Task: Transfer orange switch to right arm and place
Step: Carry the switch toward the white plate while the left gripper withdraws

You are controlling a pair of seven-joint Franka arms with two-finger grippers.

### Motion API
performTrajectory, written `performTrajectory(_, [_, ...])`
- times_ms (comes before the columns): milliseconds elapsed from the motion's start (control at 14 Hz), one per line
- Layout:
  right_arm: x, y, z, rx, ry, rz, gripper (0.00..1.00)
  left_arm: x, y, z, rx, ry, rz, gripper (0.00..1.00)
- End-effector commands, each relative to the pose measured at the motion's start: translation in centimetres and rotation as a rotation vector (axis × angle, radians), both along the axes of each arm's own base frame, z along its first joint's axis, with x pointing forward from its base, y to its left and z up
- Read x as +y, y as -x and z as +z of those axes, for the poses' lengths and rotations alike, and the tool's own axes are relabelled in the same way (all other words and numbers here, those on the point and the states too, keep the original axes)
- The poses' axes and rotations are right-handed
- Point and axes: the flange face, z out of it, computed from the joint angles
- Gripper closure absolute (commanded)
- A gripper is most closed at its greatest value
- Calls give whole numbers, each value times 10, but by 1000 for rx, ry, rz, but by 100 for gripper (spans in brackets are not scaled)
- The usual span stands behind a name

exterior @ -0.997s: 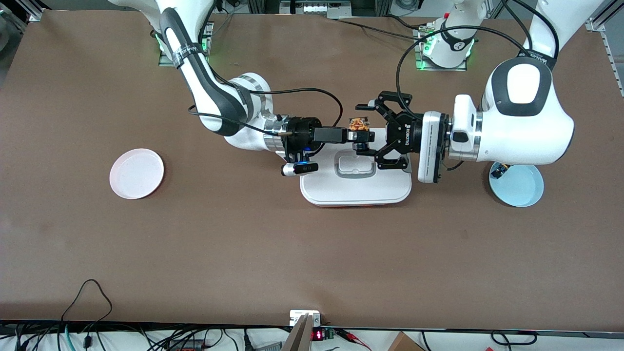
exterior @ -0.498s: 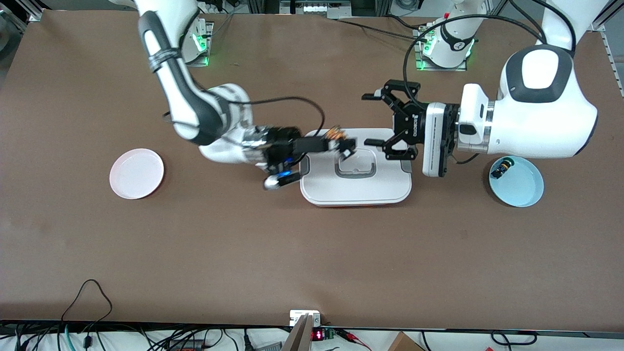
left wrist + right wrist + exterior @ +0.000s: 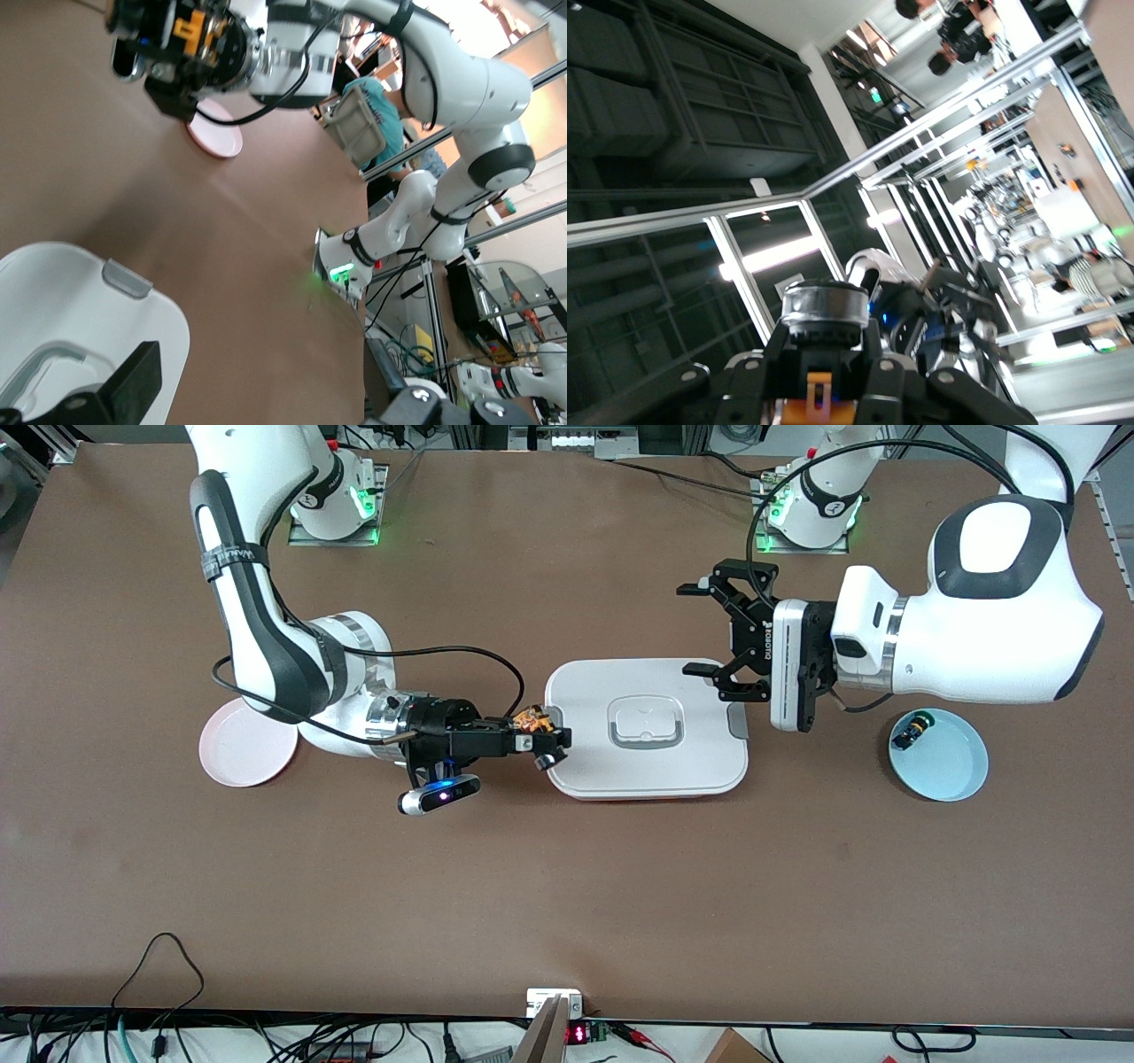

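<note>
The orange switch (image 3: 534,719) is pinched crosswise in my right gripper (image 3: 556,744), which is shut on it in the air over the table, just off the white box's edge toward the right arm's end. The right wrist view shows the switch (image 3: 822,332) between the black fingers (image 3: 772,359), its orange part close to the palm. My left gripper (image 3: 689,631) hangs open and empty above the box's other end. From the left wrist, the right gripper (image 3: 186,53) shows with the switch (image 3: 190,28), and the left gripper (image 3: 266,403) is spread wide.
A white lidded box (image 3: 585,691) sits mid-table. A pink plate (image 3: 232,760) lies toward the right arm's end, partly under that arm. A blue plate (image 3: 952,766) toward the left arm's end holds another small black button (image 3: 912,731).
The right gripper has carried the switch away from the left gripper, from over the box toward the right arm's end. The left gripper, open, has drawn back toward its own end.
</note>
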Motion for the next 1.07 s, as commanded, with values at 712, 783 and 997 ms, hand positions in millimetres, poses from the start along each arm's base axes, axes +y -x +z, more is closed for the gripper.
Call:
performTrajectory(712, [-114,-27,-10,-83,102,187,100,9,50,37,84,-966,229,0])
performTrajectory(783, [-128,-28,-13,-90,124,204,100,11,49,35,74,-1006,257,0])
performTrajectory(997, [-169,-29,-14,-115,168,264,100,30,43,31,78,-1073,286,0])
